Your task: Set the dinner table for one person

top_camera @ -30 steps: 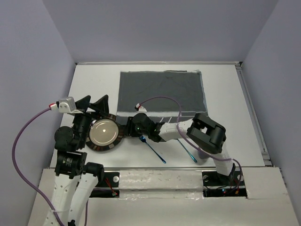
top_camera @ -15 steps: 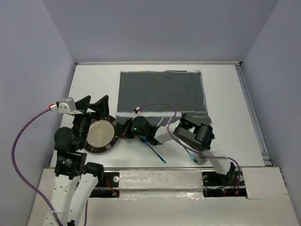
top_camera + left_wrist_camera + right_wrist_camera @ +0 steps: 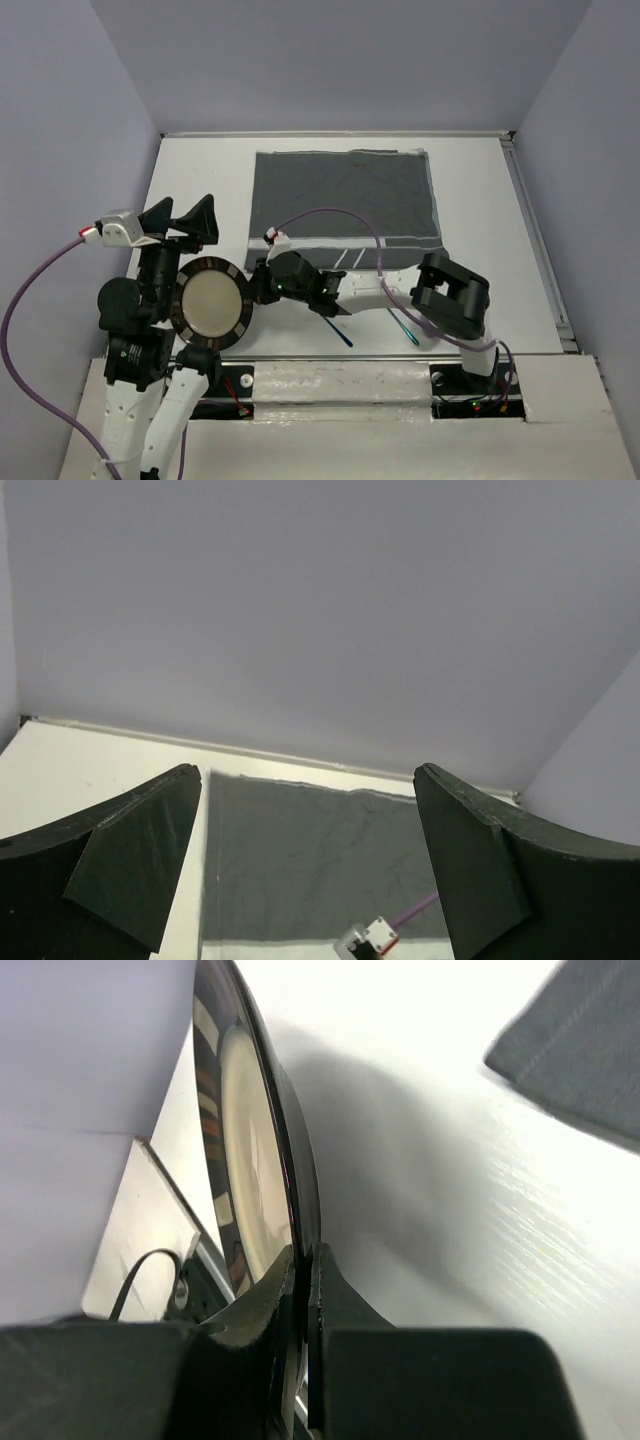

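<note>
A round plate [image 3: 210, 303] with a cream centre and a dark patterned rim is held off the white dinner table [image 3: 480, 200] at the near left, over the left arm. My right gripper [image 3: 255, 285] is shut on its right rim. In the right wrist view the fingers [image 3: 303, 1250] pinch the thin rim, and the plate [image 3: 255, 1160] stands edge-on and tilted above the table [image 3: 450, 1160]. My left gripper [image 3: 182, 218] is open and empty just behind the plate. In the left wrist view it [image 3: 305, 770] faces the grey placemat [image 3: 300, 860].
The grey placemat [image 3: 345, 195] with pale stripes lies at the table's back middle, and its corner shows in the right wrist view [image 3: 580, 1050]. Two blue utensils [image 3: 335, 330] [image 3: 405, 330] lie near the front edge under the right arm. Grey walls enclose the table.
My right gripper has carried the plate left and toward the near edge, raising it over the left arm. The left arm has shifted left and back, its gripper still open.
</note>
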Robot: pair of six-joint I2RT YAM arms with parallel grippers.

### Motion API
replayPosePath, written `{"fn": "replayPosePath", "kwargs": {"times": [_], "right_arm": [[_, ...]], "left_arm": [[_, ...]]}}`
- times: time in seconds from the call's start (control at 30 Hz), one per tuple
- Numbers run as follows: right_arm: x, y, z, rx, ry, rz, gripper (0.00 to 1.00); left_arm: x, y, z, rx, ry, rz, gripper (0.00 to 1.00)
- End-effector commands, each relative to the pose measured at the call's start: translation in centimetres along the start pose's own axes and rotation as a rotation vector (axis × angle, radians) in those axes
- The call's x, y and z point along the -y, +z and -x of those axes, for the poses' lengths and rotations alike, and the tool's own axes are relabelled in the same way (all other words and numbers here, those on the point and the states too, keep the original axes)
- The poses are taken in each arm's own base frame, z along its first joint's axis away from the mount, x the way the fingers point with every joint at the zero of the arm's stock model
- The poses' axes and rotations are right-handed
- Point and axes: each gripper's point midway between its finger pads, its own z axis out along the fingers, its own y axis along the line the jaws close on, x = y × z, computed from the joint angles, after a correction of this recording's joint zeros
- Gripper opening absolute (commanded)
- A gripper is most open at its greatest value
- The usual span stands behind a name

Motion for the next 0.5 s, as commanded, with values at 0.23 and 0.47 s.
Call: {"fn": "replayPosePath", "kwargs": {"times": [0.23,0.47], "right_arm": [[-2.4,-13.6,23.7,0.403,0.009,0.24,0.0],[9.7,-16.5,31.9,0.376,-0.005,0.098,0.0]], "left_arm": [[-0.6,0.2,-1.2,-0.008,0.039,0.01,0.99],[1.0,0.8,-4.6,-0.111,0.037,-0.086,0.99]]}}
